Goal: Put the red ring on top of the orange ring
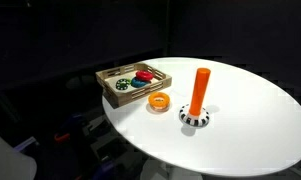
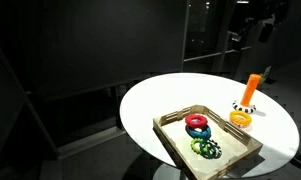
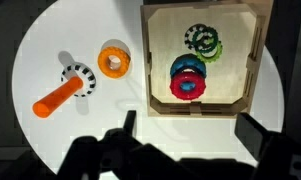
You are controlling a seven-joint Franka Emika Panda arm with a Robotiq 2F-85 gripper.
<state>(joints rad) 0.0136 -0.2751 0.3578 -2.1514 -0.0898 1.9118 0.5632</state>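
Note:
The red ring [image 3: 174, 90] lies in a wooden tray [image 3: 147, 60], leaning on a teal ring [image 3: 187, 67]. It shows in both exterior views [image 1: 145, 73] [image 2: 197, 121]. The orange ring [image 3: 104, 62] lies flat on the white table just outside the tray, between the tray and the peg, also in both exterior views [image 1: 159, 101] [image 2: 239, 120]. My gripper [image 3: 190, 135] is open and empty. In the wrist view it hangs high above the table, near the tray's edge below the red ring. Its jaws show only dimly in the second exterior view, and not in the first.
A tall orange peg [image 3: 55, 98] [image 1: 199, 90] [image 2: 250, 88] on a black-and-white base stands beside the orange ring. A green ring [image 3: 212, 45] lies in the tray. The round white table [image 1: 250, 120] is ringed by dark surroundings.

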